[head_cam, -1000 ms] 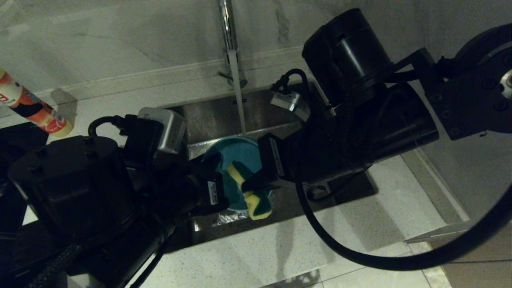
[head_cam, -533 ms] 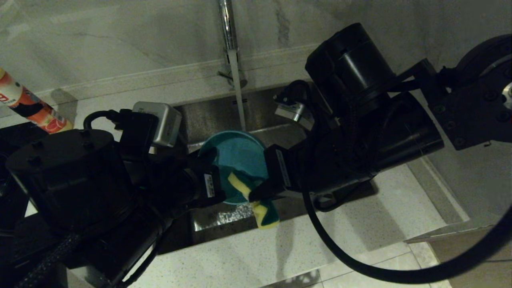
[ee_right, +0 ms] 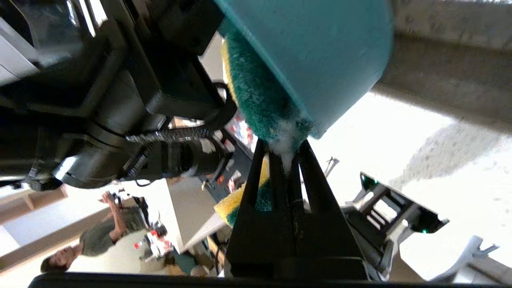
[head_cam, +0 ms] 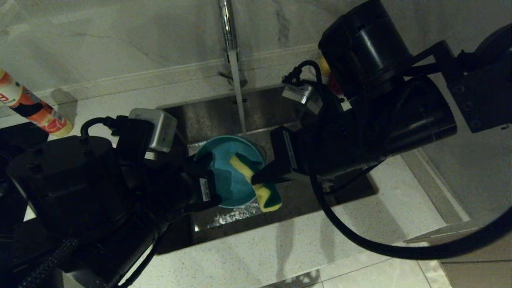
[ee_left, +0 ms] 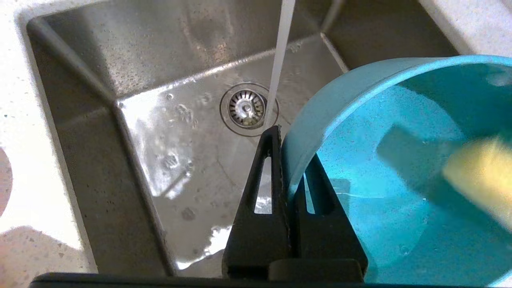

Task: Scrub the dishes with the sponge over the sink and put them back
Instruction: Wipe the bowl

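Below both claws lies the sink [head_cam: 224,116], a steel basin sunk in the pale tabletop [head_cam: 280,248], its drain strainer [ee_left: 247,109] directly under the running water [head_cam: 239,96] that falls just behind the held bowl. An orange bottle [head_cam: 32,108] stands on the tabletop far out beyond the left claw.

Over the basin the left claw [ee_left: 286,160] is clenched on the rim of the light blue bowl [head_cam: 228,172], one finger outside the wall and one inside, holding the bowl tilted with its mouth turned toward the right claw. The pink and yellow bowls are not visible.

The right claw [head_cam: 258,180] is clamped on the sponge [head_cam: 256,180] near its middle. The sponge bends over the bowl's rim, its upper end inside against the inner wall, its lower end hanging past the edge, with suds where it meets the claw's tips.

The scrubbing looks under way. The main risk, as I judge it, is the thin pinch on a wet, soapy rim: a hard push from the sponge could twist the bowl out of the left claw and drop it into the basin. The sponge, gripped narrowly and folded, could also slip free or catch on the rim.
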